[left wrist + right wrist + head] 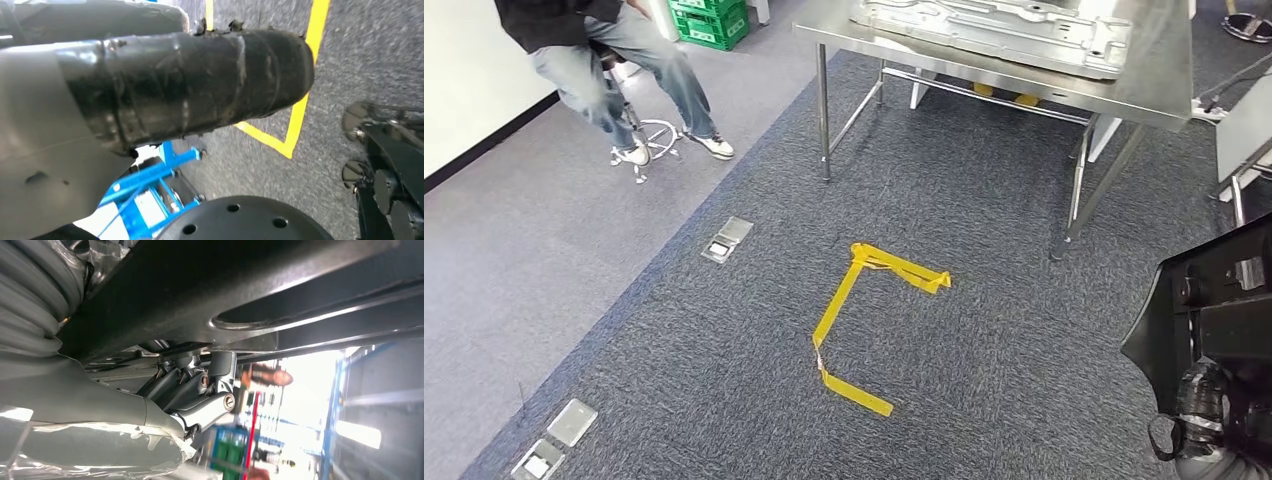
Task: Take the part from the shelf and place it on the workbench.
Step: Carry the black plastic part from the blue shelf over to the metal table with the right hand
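The dark metal part [240,285] lies pressed against the right hand [195,395], whose fingers hook up under it in the right wrist view; in the head view it juts in at the lower right. The steel workbench [1144,90] stands ahead across open carpet marked with yellow tape [854,320]. A person [614,50] sits far left. The left hand [190,85], tape-wrapped, hangs over the floor; its grasp cannot be told.

The workbench [984,60] was cut off by the head view's far edge, as was the seated person [614,60] above the chest. The right hand [200,400] sat under a dark part [240,285]; its grip stayed unclear. The background was blurred.
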You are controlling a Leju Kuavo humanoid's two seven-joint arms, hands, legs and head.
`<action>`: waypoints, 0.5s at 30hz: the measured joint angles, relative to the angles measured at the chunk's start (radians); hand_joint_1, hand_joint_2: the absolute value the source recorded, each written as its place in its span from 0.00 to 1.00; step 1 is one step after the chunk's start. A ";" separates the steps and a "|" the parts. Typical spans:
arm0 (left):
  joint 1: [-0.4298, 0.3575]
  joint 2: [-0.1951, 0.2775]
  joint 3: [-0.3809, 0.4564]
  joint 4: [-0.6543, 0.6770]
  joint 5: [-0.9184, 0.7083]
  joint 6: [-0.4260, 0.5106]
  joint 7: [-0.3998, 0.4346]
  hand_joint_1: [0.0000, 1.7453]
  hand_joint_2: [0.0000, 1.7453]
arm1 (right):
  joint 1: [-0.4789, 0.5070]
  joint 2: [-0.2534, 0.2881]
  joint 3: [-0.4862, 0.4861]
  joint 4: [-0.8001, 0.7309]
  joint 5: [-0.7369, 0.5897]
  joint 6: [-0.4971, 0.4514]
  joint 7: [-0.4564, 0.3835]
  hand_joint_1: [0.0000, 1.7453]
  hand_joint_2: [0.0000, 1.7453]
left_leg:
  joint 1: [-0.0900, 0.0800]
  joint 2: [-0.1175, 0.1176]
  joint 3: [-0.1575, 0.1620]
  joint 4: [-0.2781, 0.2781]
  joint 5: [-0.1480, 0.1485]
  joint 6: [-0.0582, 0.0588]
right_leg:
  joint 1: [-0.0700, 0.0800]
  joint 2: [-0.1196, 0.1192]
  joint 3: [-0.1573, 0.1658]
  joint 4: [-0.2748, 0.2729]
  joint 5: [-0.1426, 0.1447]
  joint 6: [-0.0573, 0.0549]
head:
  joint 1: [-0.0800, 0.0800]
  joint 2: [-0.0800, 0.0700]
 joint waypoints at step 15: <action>-0.003 -0.004 -0.001 0.000 -0.001 0.001 -0.002 0.00 0.00 | 0.000 0.000 -0.003 0.000 -0.001 0.003 0.002 1.00 1.00 | 0.000 -0.032 0.144 -0.286 0.128 0.059 | -0.003 0.045 -0.131 0.328 -0.176 0.054 | 0.008 0.000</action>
